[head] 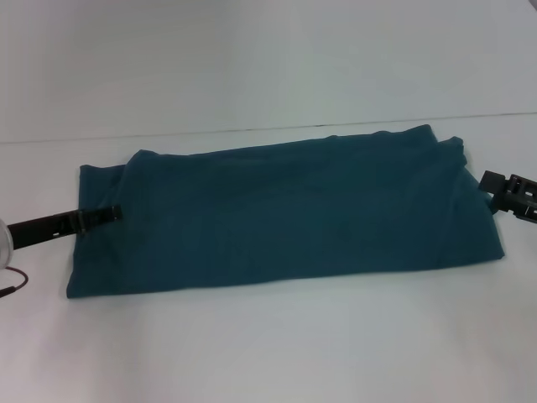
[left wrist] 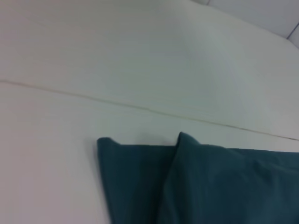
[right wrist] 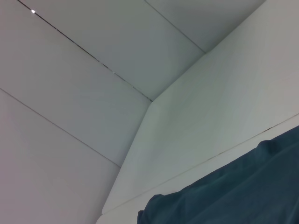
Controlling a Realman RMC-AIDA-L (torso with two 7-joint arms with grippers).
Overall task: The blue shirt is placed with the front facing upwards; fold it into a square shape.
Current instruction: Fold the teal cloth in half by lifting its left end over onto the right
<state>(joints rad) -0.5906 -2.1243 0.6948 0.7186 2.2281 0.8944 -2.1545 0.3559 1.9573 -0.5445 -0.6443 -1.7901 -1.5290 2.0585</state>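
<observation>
The blue shirt point(head: 285, 210) lies on the white table as a long folded band, plain teal side up, no lettering showing. My left gripper point(head: 113, 215) reaches in from the left and its tip rests at the shirt's left edge. At the far right my right gripper point(head: 497, 189) sits just off the shirt's right end. The left wrist view shows the shirt point(left wrist: 205, 186) with one layer folded over another near a corner. A rumpled edge of the shirt point(right wrist: 233, 196) fills the corner of the right wrist view.
The white table point(head: 268, 353) stretches in front of the shirt, and a seam point(head: 252, 130) where it meets the white wall runs behind it. A thin cable point(head: 13, 285) loops at the left edge near my left arm.
</observation>
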